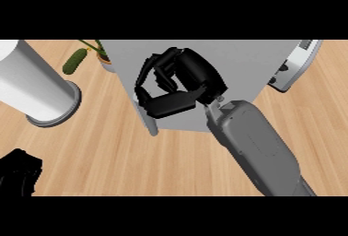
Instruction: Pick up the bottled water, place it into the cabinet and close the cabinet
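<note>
My right hand (178,80) hangs over the grey cabinet (252,60) at the middle of the head view, near its left edge. Its fingers (146,76) and thumb (170,105) are curled, and only the grey cabinet surface shows between them. A thin lighter panel (151,124) runs down the cabinet's left side, just below the thumb. The bottled water is not in sight. My left hand (17,173) rests at the lower left edge with its fingers relaxed, far from the cabinet.
A tall white cylinder on a grey round base (31,85) stands at the left. A green cucumber (75,61) lies behind it, next to the cabinet's back left corner. A white appliance (296,64) sits at the cabinet's right. Bare wooden counter (136,166) fills the front.
</note>
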### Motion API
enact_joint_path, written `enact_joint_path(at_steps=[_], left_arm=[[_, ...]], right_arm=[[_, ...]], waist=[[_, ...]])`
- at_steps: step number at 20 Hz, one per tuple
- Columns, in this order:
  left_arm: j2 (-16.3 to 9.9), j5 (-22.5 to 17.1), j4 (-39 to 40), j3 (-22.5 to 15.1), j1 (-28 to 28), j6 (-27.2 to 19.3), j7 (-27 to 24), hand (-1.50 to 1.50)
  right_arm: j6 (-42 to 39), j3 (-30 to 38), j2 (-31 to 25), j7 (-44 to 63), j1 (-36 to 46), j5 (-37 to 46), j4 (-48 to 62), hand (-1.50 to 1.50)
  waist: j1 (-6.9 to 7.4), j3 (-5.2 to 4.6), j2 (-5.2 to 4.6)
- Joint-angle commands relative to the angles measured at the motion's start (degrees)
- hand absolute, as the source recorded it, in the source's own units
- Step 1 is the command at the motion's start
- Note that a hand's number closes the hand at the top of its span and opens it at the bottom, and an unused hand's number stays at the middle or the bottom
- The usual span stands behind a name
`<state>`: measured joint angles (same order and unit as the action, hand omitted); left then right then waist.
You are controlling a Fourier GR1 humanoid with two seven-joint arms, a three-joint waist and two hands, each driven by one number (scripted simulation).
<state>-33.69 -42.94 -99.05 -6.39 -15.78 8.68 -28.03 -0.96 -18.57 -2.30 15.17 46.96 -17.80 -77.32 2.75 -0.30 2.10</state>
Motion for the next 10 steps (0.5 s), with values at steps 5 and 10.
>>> enact_joint_path(at_steps=[5, 10], left_arm=[[-0.05, 0.53, -0.58, 0.12, 2.44, -0.65, 1.20, 1.50], [-0.24, -0.49, -1.31, 0.28, 3.44, -1.24, 3.12, 1.50]], right_arm=[[-0.65, 9.31, -5.93, -3.49, 3.55, -0.04, 12.24, 1.50], [-2.02, 8.05, -6.04, -4.94, 2.18, 0.52, 12.53, 1.50]], waist=[[0.02, 0.26, -3.61], [-0.21, 0.29, -3.39]])
